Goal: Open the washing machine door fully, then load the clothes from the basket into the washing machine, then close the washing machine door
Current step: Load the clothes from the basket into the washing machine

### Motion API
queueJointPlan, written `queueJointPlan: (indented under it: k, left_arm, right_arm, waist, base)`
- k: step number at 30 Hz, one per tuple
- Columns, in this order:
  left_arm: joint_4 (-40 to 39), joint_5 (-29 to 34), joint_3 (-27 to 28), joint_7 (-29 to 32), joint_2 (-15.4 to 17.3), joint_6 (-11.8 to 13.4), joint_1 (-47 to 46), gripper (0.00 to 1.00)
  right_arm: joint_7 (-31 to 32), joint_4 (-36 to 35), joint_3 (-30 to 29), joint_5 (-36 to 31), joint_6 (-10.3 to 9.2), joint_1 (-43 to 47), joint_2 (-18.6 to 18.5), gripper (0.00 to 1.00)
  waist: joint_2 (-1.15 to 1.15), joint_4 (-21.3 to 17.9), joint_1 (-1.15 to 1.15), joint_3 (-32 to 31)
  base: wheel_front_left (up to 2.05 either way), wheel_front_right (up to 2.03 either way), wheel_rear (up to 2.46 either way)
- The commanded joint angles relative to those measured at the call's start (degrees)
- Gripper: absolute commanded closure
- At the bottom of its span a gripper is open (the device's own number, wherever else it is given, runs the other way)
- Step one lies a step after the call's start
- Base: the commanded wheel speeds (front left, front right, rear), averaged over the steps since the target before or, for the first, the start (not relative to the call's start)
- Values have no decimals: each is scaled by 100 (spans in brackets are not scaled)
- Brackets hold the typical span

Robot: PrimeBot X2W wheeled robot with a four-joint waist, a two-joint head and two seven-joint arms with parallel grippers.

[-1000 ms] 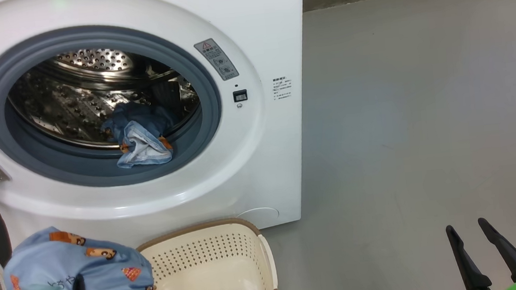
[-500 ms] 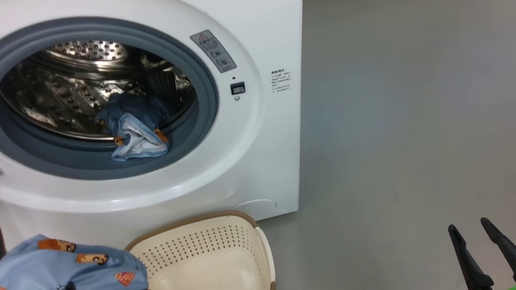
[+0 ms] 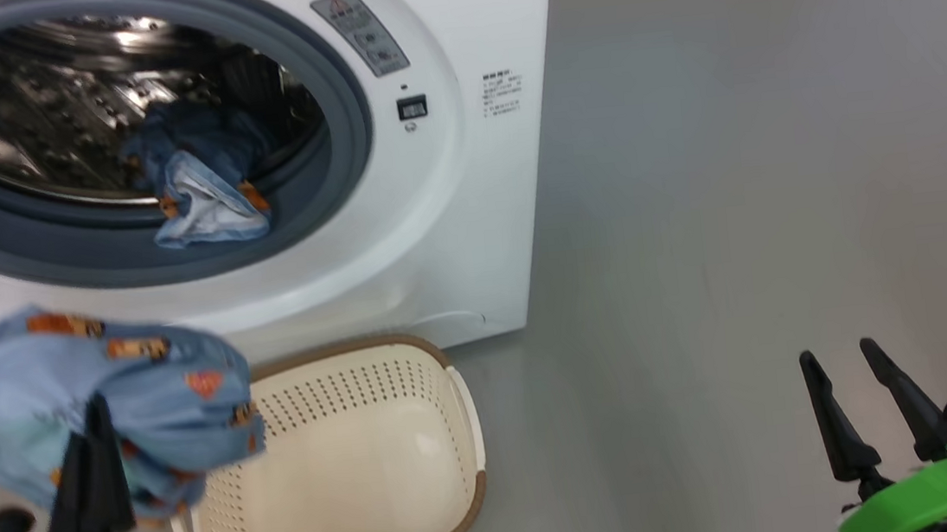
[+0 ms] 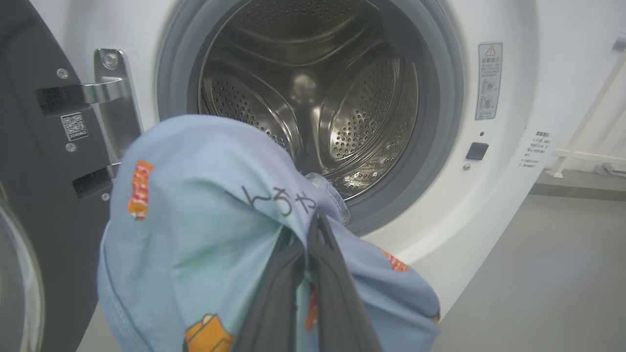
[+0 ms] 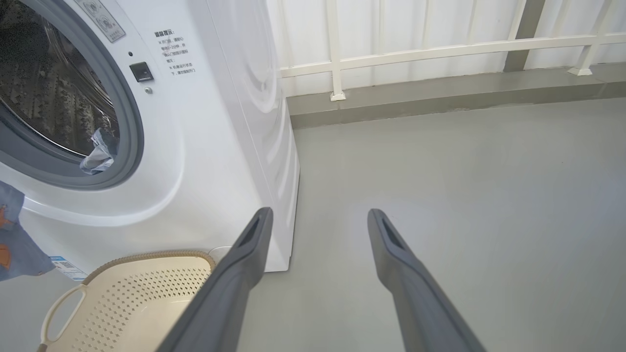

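The white washing machine [image 3: 468, 214] stands with its black door [image 4: 29, 161] swung wide open at the left. One light blue garment [image 3: 203, 205] lies on the grey gasket at the drum's mouth. My left gripper [image 3: 93, 416] is shut on the second bear-print garment [image 3: 105, 406], held above the left end of the basket [image 3: 450, 381] and in front of the drum opening [image 4: 313, 98]. The cream basket's inside looks bare. My right gripper [image 3: 838, 357] hangs open over the floor at the lower right, holding nothing.
Grey floor [image 3: 735, 189] stretches to the right of the machine. A white railing [image 5: 440, 49] and a low kerb run along the far wall. The basket sits right against the machine's front.
The head camera has tilted down and shifted, so the whole picture slid upward. The held garment has moved level, nearer the drum mouth. The right gripper stays open.
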Motion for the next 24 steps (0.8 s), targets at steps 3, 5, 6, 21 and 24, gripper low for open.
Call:
queueJointPlan:
  k: [3,5,6,21,24]
  left_arm:
    - [-2,-75,195,-52,210,-8,-673,100]
    - [108,-107,188,-52,283,-8,-1064,100]
    - [179,-109,189,-52,331,-8,-1271,100]
    - [2544,-191,-129,-52,1135,-9,-4414,100]
    - [3178,-181,-221,-52,1228,-9,-4795,100]
  right_arm:
    - [-69,-153,155,5,9,-290,-1,0]
    - [-69,-150,174,-2,9,-403,57,0]
    - [-69,-149,185,-5,9,-460,88,0]
    - [-69,-108,416,-9,9,-1160,422,0]
    - [-69,-100,444,1,9,-1177,453,0]
  waist:
    - [-1,-191,0,495]
    - [-1,-242,0,676]
    - [-1,-268,0,764]
    - [-1,-826,0,1652]
    - [-1,-932,0,1703]
  base:
    - [0,0,0]
    - [0,0,0]
    - [0,0,0]
    - [0,0,0]
    - [0,0,0]
